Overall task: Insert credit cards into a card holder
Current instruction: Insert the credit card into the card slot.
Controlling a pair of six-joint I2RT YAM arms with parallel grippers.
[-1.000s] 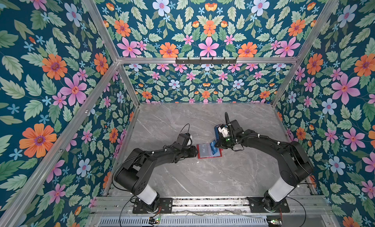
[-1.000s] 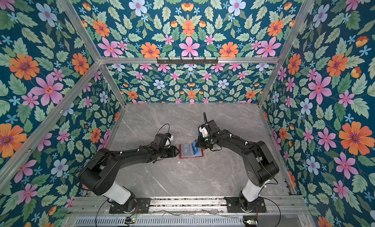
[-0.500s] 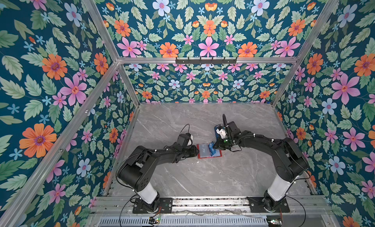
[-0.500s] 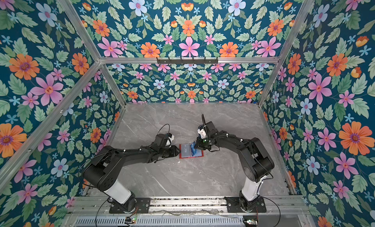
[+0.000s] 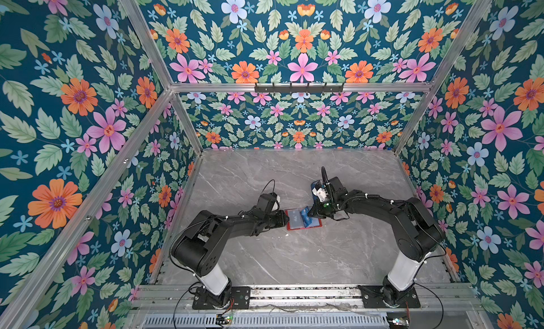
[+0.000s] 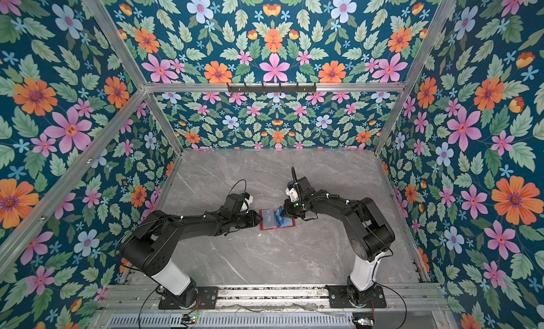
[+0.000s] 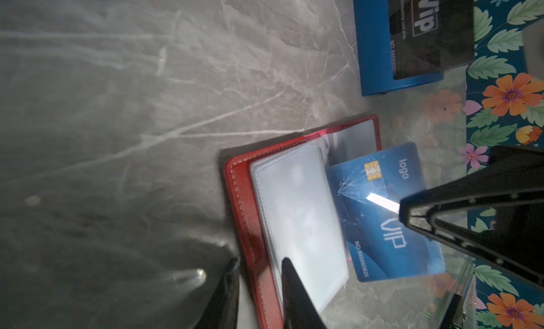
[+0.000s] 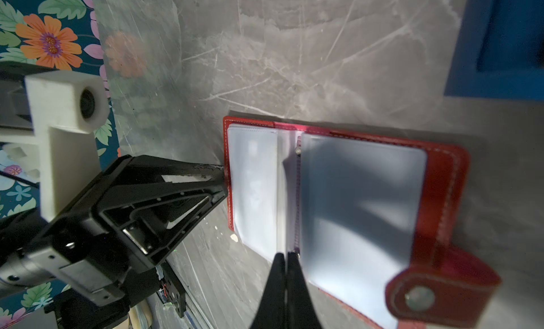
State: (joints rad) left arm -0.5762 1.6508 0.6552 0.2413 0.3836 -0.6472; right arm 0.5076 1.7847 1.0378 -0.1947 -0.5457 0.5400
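Note:
The red card holder (image 5: 303,228) (image 6: 272,228) lies open on the grey table, its clear sleeves (image 7: 297,212) (image 8: 359,195) facing up. My left gripper (image 7: 259,261) (image 8: 224,180) (image 5: 286,219) is closing on its left edge, one finger over the sleeves and the other outside the red cover (image 7: 238,195). My right gripper (image 8: 285,255) (image 7: 401,211) (image 5: 313,214) is shut on a blue credit card (image 7: 365,233) (image 5: 304,218) marked VIP. The card is tilted over the holder's middle, with one edge down between the sleeves. In the right wrist view it shows edge-on.
A small blue card rack (image 7: 374,47) (image 8: 485,47) with a black VIP card (image 7: 426,27) in it stands just behind the holder, partly hidden by my right wrist in both top views. Floral walls close the table in on three sides.
The left gripper's jaws have narrowed around the holder's left edge. The right gripper, still shut on the blue card, has shifted only slightly.

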